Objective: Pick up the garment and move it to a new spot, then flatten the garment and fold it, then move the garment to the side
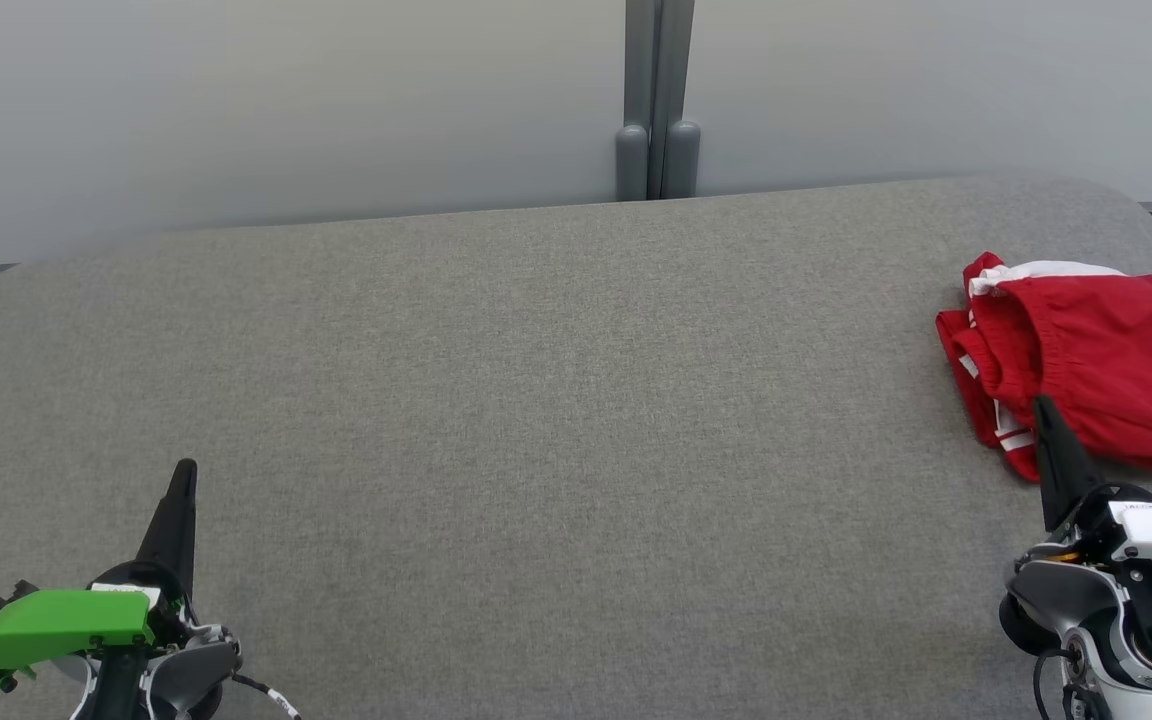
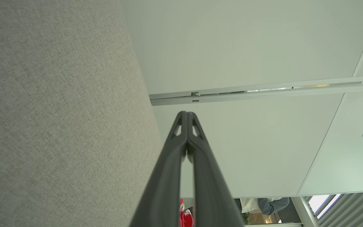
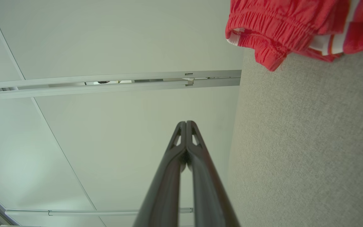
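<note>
Fabric, grey and woven, covered the one wide table point(image 1: 536, 400), and on it lay a single garment point(image 1: 1096, 350): red shorts with a gathered waistband and white trim. They sat folded into a compact bundle at the table's far right end, close to its rounded corner, with the rest of the surface bare.

Two grippers were in sight, one low at each side of the head view. The left gripper point(image 1: 184, 470) stood over the near left part of the table, well apart from the shorts, its two dark fingers pressed together tip to tip and gripping nothing. One bright green cover point(image 1: 56, 620) sat on that arm's wrist. The right gripper point(image 1: 1039, 402) was likewise clenched and empty. In the head view its tip overlapped the near edge of the red cloth, but the right wrist view showed the shorts off to one side of the fingers, with grey fabric between them.

Behind the table stood two pale wall panels, joined by one grey post point(image 1: 658, 100).
</note>
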